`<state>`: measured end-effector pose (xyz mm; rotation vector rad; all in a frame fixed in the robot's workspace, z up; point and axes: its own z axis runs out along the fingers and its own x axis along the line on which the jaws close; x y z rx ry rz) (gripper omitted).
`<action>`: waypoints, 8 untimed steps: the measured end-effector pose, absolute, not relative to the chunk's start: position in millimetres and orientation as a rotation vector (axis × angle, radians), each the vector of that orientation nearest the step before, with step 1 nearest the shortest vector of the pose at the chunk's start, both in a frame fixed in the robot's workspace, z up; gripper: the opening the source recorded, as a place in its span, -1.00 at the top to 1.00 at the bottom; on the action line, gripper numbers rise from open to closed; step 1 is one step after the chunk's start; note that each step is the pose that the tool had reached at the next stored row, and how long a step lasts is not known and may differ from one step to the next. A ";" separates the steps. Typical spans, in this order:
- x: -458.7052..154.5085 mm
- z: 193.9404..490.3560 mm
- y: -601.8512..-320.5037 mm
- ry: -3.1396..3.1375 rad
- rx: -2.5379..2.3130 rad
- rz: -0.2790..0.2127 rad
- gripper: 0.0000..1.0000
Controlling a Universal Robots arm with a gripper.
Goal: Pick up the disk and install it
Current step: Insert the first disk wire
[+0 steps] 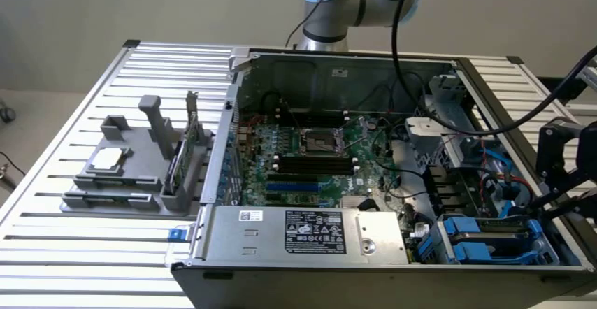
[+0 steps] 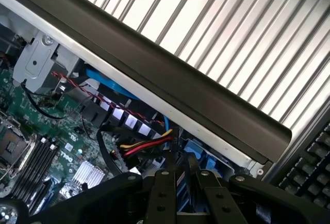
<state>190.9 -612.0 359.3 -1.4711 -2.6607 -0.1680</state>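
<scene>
Down at the exterior view's right, the black robot gripper (image 1: 536,207) hangs over the corner drive bay of the open dark-grey metal computer case (image 1: 373,281); whether its claw is spread or pinching something I cannot tell; the rectangular silver-grey hard disk (image 1: 490,242), framed in blue plastic, sits in that bay just below the gripper, near the red and yellow cables (image 2: 147,144); the case rests on a silver slatted metal table (image 1: 84,253), its green motherboard (image 1: 308,148) exposed.
</scene>
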 end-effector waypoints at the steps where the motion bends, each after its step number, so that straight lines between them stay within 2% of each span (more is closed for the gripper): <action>1: 190.9 358.9 -612.3 -2.661 -1.471 -0.168 0.56; 7: 190.8 358.0 -613.0 -2.661 -1.471 -0.168 0.52; 8: 190.7 357.9 -613.1 -2.661 -1.471 -0.168 0.40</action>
